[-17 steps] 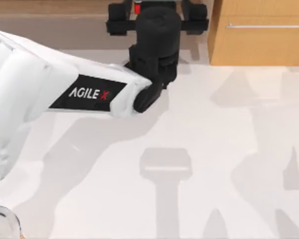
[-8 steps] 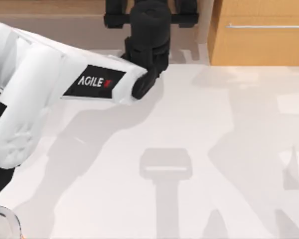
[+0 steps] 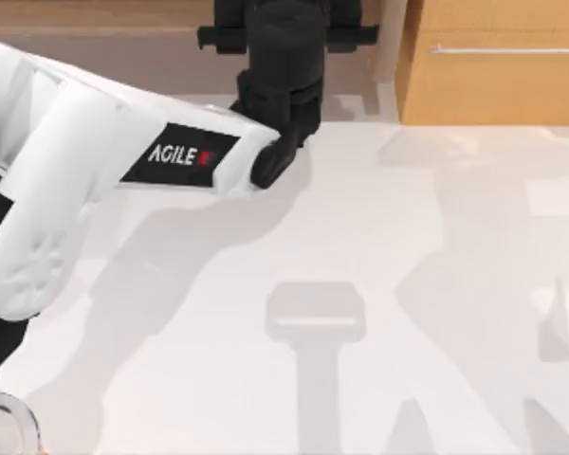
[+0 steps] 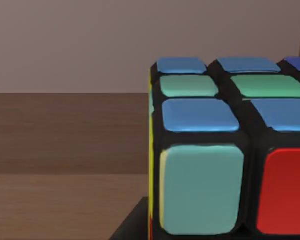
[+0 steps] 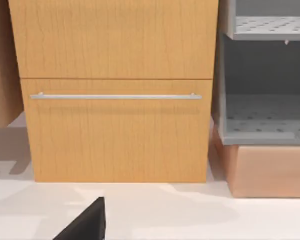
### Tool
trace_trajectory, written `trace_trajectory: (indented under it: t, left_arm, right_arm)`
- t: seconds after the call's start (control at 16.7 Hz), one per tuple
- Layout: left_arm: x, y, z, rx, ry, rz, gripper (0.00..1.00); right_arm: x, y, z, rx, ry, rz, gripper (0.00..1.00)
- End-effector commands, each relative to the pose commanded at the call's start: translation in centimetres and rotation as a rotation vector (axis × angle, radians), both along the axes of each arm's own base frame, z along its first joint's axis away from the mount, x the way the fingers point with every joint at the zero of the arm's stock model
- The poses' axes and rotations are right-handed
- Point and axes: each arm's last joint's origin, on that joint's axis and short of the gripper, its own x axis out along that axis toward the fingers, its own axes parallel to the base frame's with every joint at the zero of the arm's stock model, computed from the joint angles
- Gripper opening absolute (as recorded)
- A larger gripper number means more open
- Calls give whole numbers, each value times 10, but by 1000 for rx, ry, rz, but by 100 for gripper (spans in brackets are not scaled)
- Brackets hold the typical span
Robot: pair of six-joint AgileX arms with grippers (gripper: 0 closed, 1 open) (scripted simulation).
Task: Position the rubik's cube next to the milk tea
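Rubik's cube (image 4: 230, 150): close before the left wrist camera, raised, wall and wood behind it
Left gripper (image 3: 284, 38): at the table's far edge; I judge it holds the cube
Handling: rigid, light, smooth stickers; best pressed on two flat opposite faces
Milk tea (image 3: 5, 422): rim at near left corner
Right gripper: cannot tell

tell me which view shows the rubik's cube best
The left wrist view: the dark-gridded cube with blue, green and red stickers sits close up. In the top view the left arm's black hand covers where it would be; the right wrist view faces a wooden cabinet.
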Motion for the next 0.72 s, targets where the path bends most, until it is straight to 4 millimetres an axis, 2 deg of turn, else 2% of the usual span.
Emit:
trace_trajectory:
  t: [0.36, 0.72]
  left_arm:
    - [0, 0, 0, 0, 0, 0, 2]
    - [0, 0, 0, 0, 0, 0, 0]
  right_arm:
    - [0, 0, 0, 0, 0, 0, 100]
    - [0, 0, 0, 0, 0, 0, 100]
